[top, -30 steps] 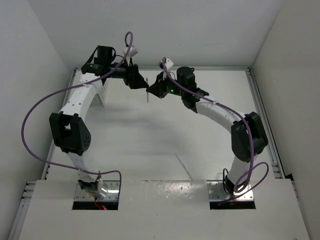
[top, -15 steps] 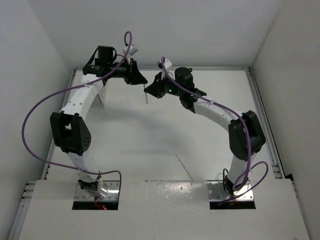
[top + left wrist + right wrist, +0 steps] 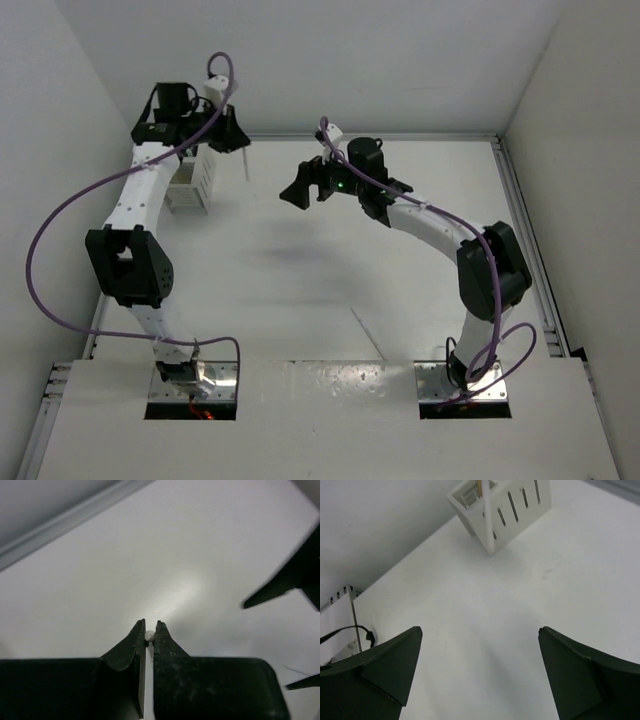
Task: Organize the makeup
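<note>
Thin white stick (image 3: 149,635) pinched by left fingers (image 3: 131,652), right fingers (image 3: 382,667) apart

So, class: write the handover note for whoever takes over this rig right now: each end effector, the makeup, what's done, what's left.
Left end effector: shut on a thin pale stick, near the white slatted box.
Right end effector: open, empty, above the table.
Done: some sticks already in the box.
Left: drop the held stick into the box.
</note>
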